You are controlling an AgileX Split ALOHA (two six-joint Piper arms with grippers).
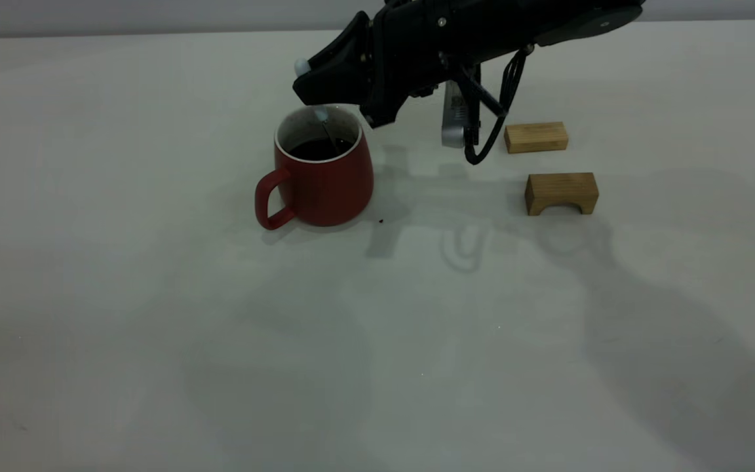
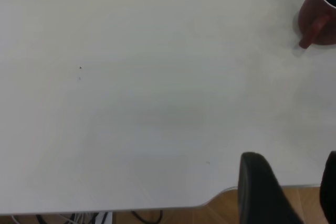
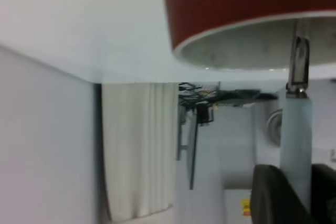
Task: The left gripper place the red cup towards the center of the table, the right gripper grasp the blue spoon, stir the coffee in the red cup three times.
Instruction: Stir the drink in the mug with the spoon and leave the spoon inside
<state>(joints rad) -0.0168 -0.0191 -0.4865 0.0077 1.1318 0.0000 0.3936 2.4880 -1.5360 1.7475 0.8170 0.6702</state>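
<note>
The red cup (image 1: 322, 177) stands upright near the middle of the table (image 1: 154, 328), its handle toward the left front, with dark coffee (image 1: 317, 150) inside. Just above its rim, my right gripper (image 1: 305, 82) is shut on the blue spoon (image 1: 301, 66), whose thin shaft slants down into the coffee. The right wrist view shows the pale handle (image 3: 295, 140) clamped between the black fingers (image 3: 270, 195), under the cup's wall (image 3: 247, 3). My left gripper (image 2: 294, 192) hangs open with nothing in it over the table's edge, far from the cup (image 2: 317, 17).
Right of the cup lie two tan wooden blocks, a flat one (image 1: 536, 137) and an arched one (image 1: 561, 193). A small dark speck (image 1: 381, 221) sits by the cup's base. The right arm's cables (image 1: 482, 147) dangle beside the flat block.
</note>
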